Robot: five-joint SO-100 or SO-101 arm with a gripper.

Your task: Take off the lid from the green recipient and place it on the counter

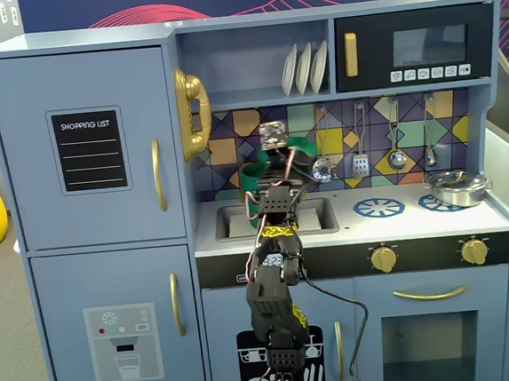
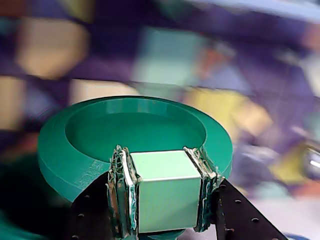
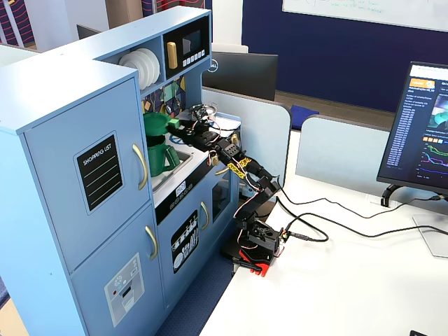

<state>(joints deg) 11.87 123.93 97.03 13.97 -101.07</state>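
My gripper (image 2: 165, 175) is shut on the light green block handle (image 2: 165, 192) of the lid (image 2: 135, 130), a round green disc with a sunken middle. I hold the lid tilted in the air in front of the tiled backsplash. In a fixed view the lid (image 3: 155, 122) hangs just above the green recipient (image 3: 159, 155), clear of its rim, with the gripper (image 3: 169, 125) beside it. From the front the lid (image 1: 302, 142) shows on both sides of the gripper (image 1: 279, 148). The recipient (image 1: 252, 183) stands in the sink, partly hidden by my arm. The white counter (image 1: 400, 222) lies to the right.
A silver pot (image 1: 457, 187) sits on the far right burner. The grey sink (image 1: 315, 216) is below the gripper. Utensils (image 1: 359, 159) hang on the backsplash and plates (image 1: 304, 67) stand on the shelf above. A monitor (image 3: 420, 133) and cables (image 3: 329, 231) are on the white table.
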